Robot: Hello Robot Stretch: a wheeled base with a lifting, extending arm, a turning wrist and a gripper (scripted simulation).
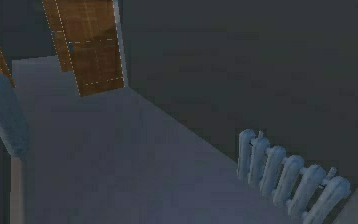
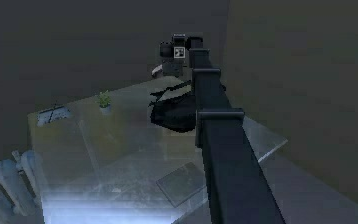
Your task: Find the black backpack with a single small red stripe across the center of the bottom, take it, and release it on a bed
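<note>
Arm (image 2: 222, 140) is hovering over the pale table (image 2: 87, 150), with the gripper (image 2: 163, 68) sitting at 12 o'clock of the black backpack (image 2: 172, 110). I can't tell the jaw state or whether anything is held. Risk: the bag dragging into the small plant (image 2: 105, 98) at its 9 o'clock, or a loose grip dropping it.

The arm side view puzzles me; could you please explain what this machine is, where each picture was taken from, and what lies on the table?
This is a wheeled robot with one extending arm. The forward view comes from a camera looking ahead and downward: floor, a wooden door and a pale slatted thing. The arm side view looks sideways from the body: the dark bar is the arm, ending in the pincer. There stands a glassy table with a small plant on it, and by the pincer a black bag-like thing, likely the backpack. Whether the pincer holds it cannot be told.
</note>
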